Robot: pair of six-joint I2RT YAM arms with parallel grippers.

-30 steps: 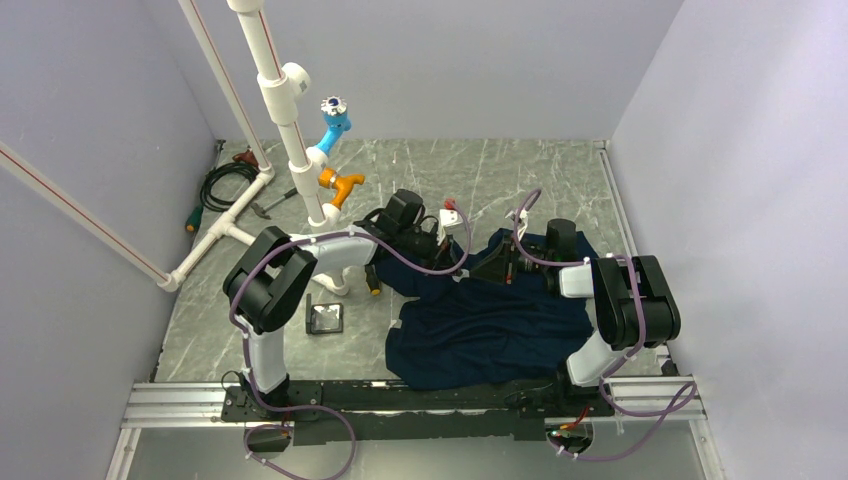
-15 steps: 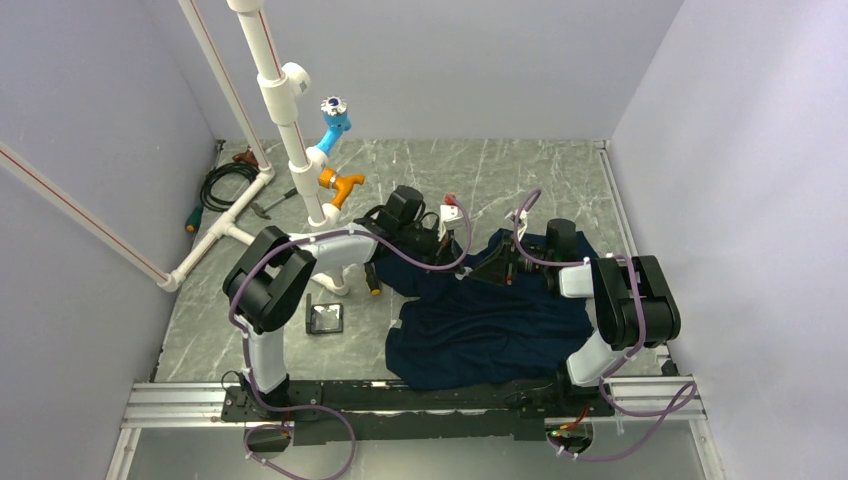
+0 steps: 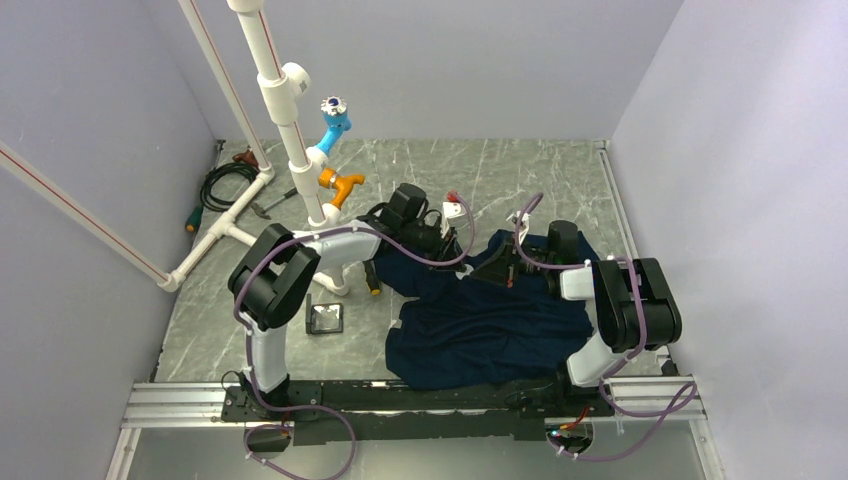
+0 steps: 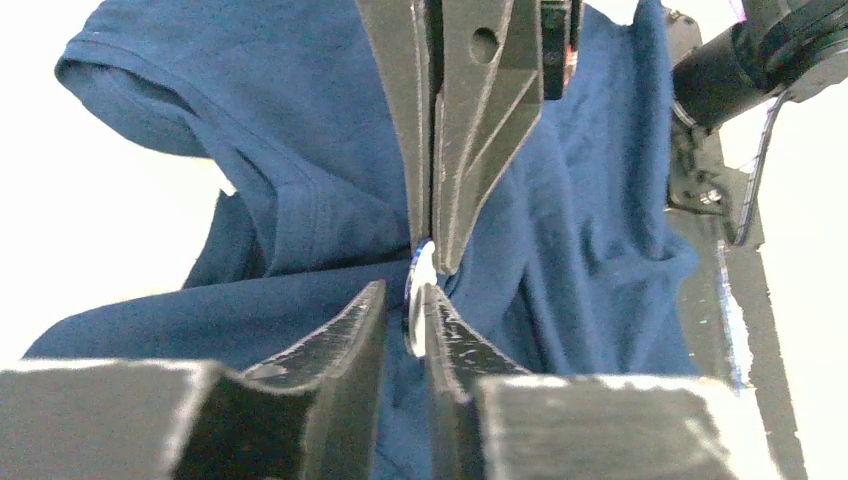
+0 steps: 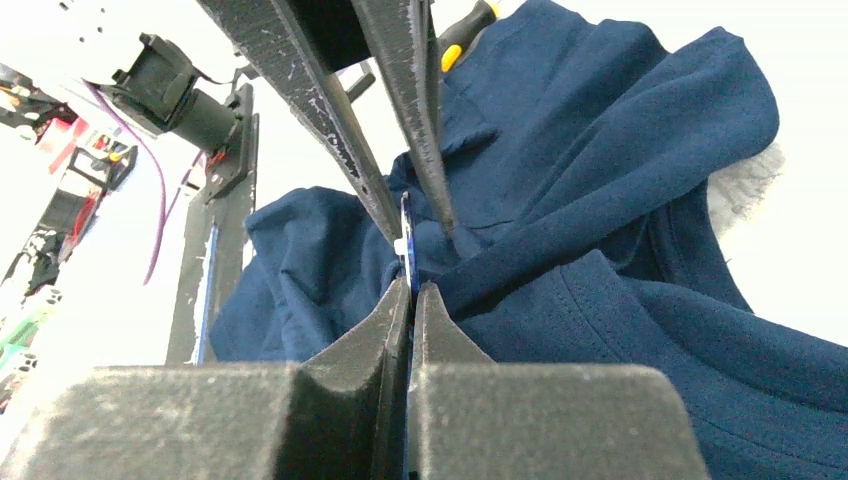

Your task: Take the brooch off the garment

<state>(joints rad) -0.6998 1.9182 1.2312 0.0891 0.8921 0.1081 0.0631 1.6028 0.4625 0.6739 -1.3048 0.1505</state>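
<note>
We see the right gripper (image 5: 410, 288) with its two fingers pressed together, clamped on one rim of the brooch (image 5: 405, 238). From the right wrist, the brooch stands edge-on as a thin pale sliver rising just above those fingertips. The left gripper (image 4: 405, 296) meets it head-on from the opposite side. Its fingers (image 5: 340, 140) stand apart, one tip on each side of the disc, so the brooch sits in the gap between them. The left wrist view shows the disc close against one finger and a narrow slit before the other, but we cannot tell whether either finger touches it. The garment (image 3: 480, 330) lies crumpled on the grey table (image 3: 540, 180). Its far edge is gathered up in folds around the brooch, and the navy cloth is drawn tight where the two grippers meet. From above, that meeting place lies over the shirt's far middle part, between the two wrists, and the brooch itself shows there as a small white disc.
</note>
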